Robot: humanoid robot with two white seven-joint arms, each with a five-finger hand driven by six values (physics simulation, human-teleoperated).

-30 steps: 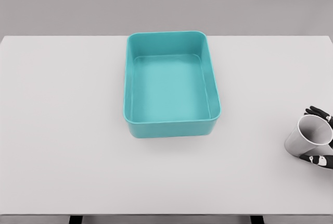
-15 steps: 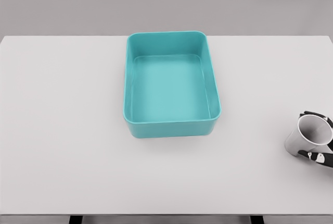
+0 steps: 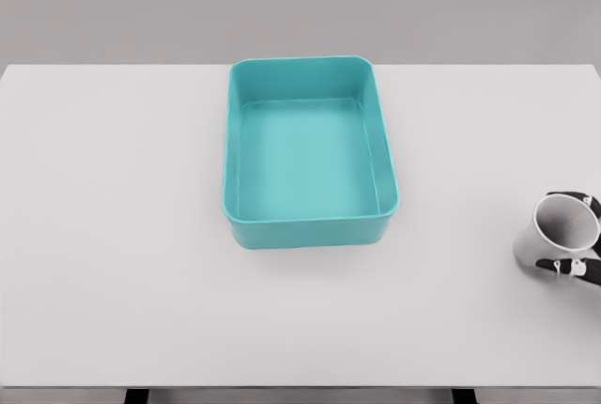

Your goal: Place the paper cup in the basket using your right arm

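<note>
At the table's right edge the right hand (image 3: 575, 263) reaches in, only its dark fingers (image 3: 584, 270) showing, curled around the white cup (image 3: 556, 238). The cup tilts, mouth up and rightward. Well to its left, farther back, sits the teal basket (image 3: 246, 225).

A plain white table (image 3: 122, 235) carries a teal rectangular basket (image 3: 310, 228) near its middle; a tilted paper cup (image 3: 554, 235) is well right of the basket.
</note>
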